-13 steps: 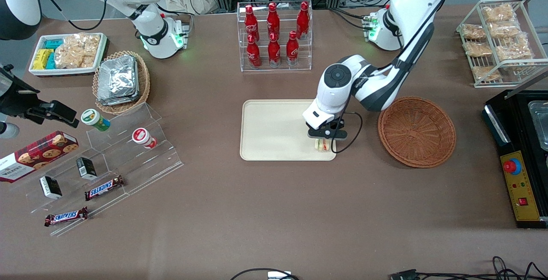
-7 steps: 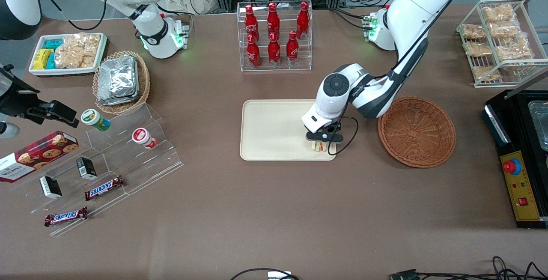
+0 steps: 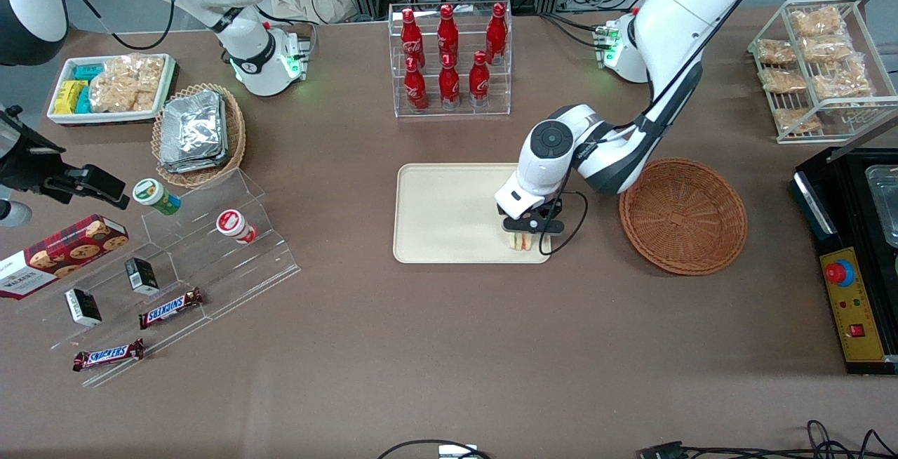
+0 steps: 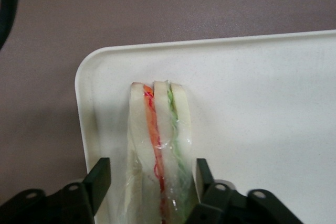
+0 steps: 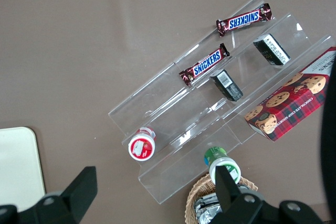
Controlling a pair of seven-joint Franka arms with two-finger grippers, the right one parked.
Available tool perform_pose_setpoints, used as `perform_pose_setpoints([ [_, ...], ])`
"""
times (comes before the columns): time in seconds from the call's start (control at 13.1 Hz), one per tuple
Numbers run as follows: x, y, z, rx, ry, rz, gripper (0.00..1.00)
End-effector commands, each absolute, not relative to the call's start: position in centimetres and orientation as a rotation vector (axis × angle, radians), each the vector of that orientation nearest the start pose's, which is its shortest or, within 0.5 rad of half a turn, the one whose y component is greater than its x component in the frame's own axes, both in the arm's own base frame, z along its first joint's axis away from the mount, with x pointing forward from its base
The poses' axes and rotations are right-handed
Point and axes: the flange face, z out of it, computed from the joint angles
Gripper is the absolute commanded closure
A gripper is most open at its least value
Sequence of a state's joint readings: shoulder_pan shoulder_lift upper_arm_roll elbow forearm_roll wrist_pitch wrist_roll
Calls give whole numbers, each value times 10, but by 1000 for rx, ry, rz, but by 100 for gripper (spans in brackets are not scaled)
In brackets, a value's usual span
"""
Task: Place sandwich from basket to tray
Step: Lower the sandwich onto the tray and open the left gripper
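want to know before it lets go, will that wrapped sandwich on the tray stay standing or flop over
The sandwich stands on edge, tall and narrow, so it may well tip. Its soft bread and loose clear wrap suggest it squashes easily. The end effector is open, fingers flanking it on the tray, near a corner.

front: high, looks down on whole table | left wrist: close, straight down on tray [image 4: 273,77] corner, shared with front
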State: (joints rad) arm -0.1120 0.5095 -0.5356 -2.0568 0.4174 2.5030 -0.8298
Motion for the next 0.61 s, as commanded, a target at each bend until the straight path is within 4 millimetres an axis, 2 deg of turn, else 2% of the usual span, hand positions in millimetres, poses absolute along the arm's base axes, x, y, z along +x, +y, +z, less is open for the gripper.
perform_pose_setpoints([
  [0.0,480,-356,226,-3163,131,-84,0],
  [0.23,482,-358,232,-3170,113,-95,0],
  [0.38,485,-358,254,-3173,69,-138,0],
  [0.53,490,-354,294,-3124,23,-146,0],
])
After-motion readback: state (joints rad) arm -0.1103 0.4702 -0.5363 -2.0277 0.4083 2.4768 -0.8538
